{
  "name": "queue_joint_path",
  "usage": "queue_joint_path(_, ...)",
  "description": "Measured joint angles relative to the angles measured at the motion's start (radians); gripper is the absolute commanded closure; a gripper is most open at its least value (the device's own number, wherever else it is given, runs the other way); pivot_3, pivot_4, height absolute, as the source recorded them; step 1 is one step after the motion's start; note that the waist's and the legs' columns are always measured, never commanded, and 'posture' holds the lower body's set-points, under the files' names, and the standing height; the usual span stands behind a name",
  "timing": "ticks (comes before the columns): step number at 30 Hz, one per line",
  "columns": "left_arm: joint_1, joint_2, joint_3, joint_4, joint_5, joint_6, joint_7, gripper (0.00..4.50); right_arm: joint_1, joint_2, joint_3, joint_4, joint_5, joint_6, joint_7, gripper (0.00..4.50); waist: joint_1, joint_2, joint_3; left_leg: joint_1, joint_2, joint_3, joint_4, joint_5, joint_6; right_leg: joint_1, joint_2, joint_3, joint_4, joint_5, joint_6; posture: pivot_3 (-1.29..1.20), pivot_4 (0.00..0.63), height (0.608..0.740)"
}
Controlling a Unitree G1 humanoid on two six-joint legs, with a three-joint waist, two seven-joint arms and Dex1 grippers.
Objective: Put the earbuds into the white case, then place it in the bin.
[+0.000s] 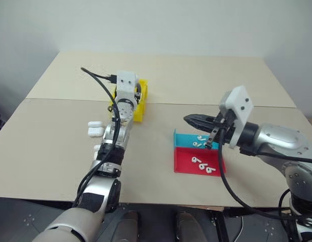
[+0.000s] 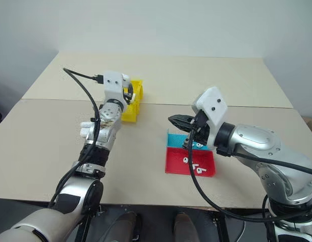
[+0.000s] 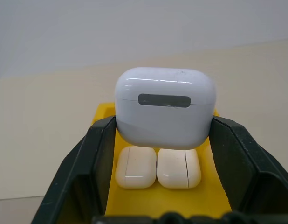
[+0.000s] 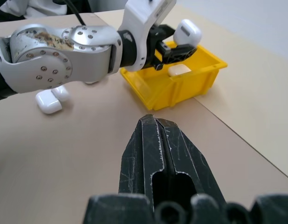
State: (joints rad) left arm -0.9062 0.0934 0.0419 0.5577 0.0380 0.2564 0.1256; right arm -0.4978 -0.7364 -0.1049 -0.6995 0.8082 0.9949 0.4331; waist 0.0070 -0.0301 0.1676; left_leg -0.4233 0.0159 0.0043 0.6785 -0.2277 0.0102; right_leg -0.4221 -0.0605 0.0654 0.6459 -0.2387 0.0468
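My left gripper is shut on the white case, its lid closed, held between both black fingers. It hangs over the yellow bin, where two more white cases lie on the floor. The right wrist view shows the held case above the bin's far side. My right gripper is shut with nothing in it and hovers over the near right of the table. Earbuds lie loose in the trays below it.
A red tray and a teal tray sit one behind the other at the near right, both holding earbuds. Two spare white cases lie on the table left of my left arm. A seam crosses the table under the bin.
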Motion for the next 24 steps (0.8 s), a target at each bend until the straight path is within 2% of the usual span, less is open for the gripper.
queue_joint_path(2, -0.001, 0.002, 0.0, 0.027, 0.0, -0.005, 0.0, 1.72, 0.0, 0.0, 0.0, -0.001, 0.001, 0.012, -0.006, 4.47, 0.001, 0.0, 0.0, 0.0, 0.0, 0.0, 0.0, 0.0, 0.0, 0.0, 0.0, 0.0, 0.0, 0.0, 0.0, 0.0, 0.15, 0.74)
queue_joint_path(7, -0.016, 0.019, 0.001, 0.049, 0.0, -0.01, -0.01, 0.02, 0.0, -0.003, 0.0, -0.009, 0.002, 0.026, -0.023, 4.5, 0.001, 0.0, 0.0, 0.0, 0.0, 0.0, 0.0, 0.0, 0.0, 0.0, 0.0, 0.0, 0.0, 0.0, 0.0, 0.0, 0.15, 0.74)
queue_joint_path(12, -0.023, 0.029, 0.003, 0.038, -0.009, -0.018, -0.037, 0.02, 0.001, -0.003, 0.0, -0.011, 0.003, 0.038, -0.024, 4.5, 0.001, 0.0, 0.0, 0.0, 0.0, 0.0, 0.0, 0.0, 0.0, 0.0, 0.0, 0.0, 0.0, 0.0, 0.0, 0.0, 0.15, 0.74)
queue_joint_path(17, 0.07, 0.075, 0.034, -0.15, -0.109, 0.001, -0.196, 0.02, 0.004, -0.003, 0.002, -0.01, -0.001, 0.039, -0.023, 4.5, -0.01, 0.0, 0.0, 0.0, 0.001, 0.0, 0.0, 0.0, 0.0, 0.0, 0.0, 0.0, 0.001, 0.0, 0.0, 0.0, 0.15, 0.74)
queue_joint_path(20, 0.177, 0.176, 0.047, -0.338, -0.194, 0.061, -0.354, 0.02, 0.039, -0.003, -0.002, -0.016, -0.016, 0.022, -0.023, 4.5, -0.022, 0.0, 0.0, 0.001, 0.001, 0.0, -0.001, 0.0, 0.0, 0.0, 0.0, 0.0, 0.001, 0.0, 0.0, 0.0, 0.15, 0.74)
queue_joint_path(24, 0.393, 0.377, 0.057, -0.648, -0.354, 0.18, -0.63, 0.02, 0.217, -0.003, -0.019, -0.032, -0.112, -0.094, -0.012, 4.5, -0.023, 0.0, 0.0, 0.001, 0.002, 0.0, -0.001, 0.0, 0.0, 0.0, 0.0, 0.001, 0.001, 0.0, 0.0, 0.0, 0.15, 0.74)
